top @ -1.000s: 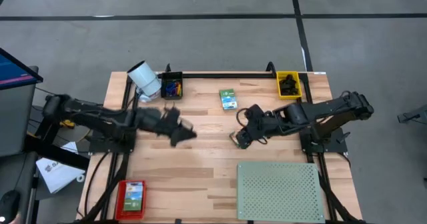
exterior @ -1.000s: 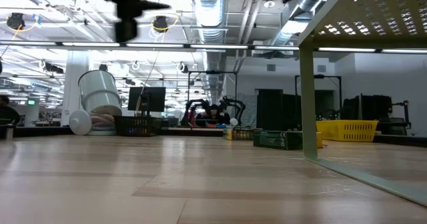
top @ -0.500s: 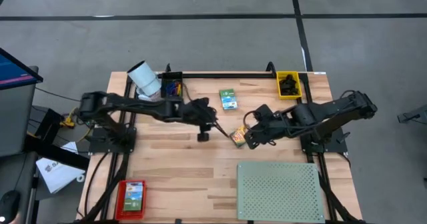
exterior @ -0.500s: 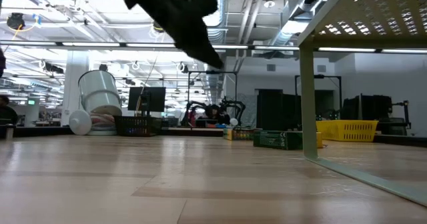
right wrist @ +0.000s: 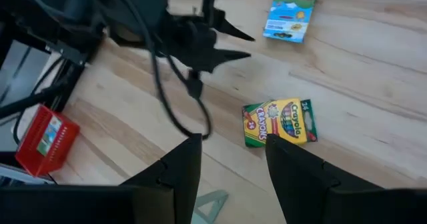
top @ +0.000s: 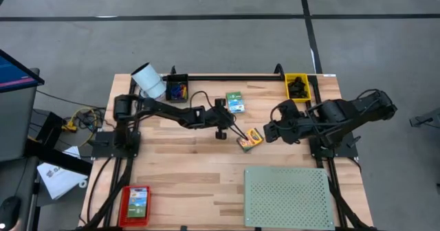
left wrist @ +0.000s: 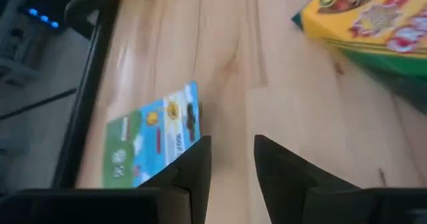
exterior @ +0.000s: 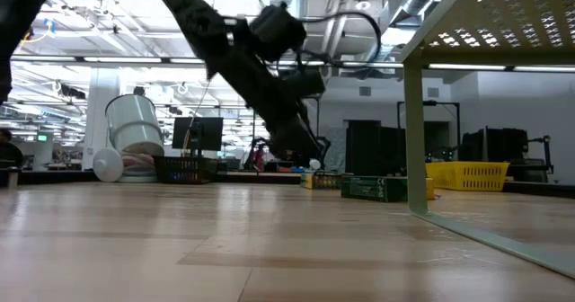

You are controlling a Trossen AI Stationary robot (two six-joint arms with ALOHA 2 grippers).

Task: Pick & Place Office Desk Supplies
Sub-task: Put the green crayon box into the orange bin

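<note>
Left gripper [top: 221,130] is stretched to mid-table, fingers parted with nothing between them. The crayon box [top: 249,139] lies flat just beside and ahead of it; the green box [top: 235,102] sits near, on its other side. Right gripper [top: 270,130] is open, empty, pulled back just beyond the crayon box. Judged step: approach for pickup. Next, the jaws must be aligned over the box. Bin contents cannot be made out.
</note>
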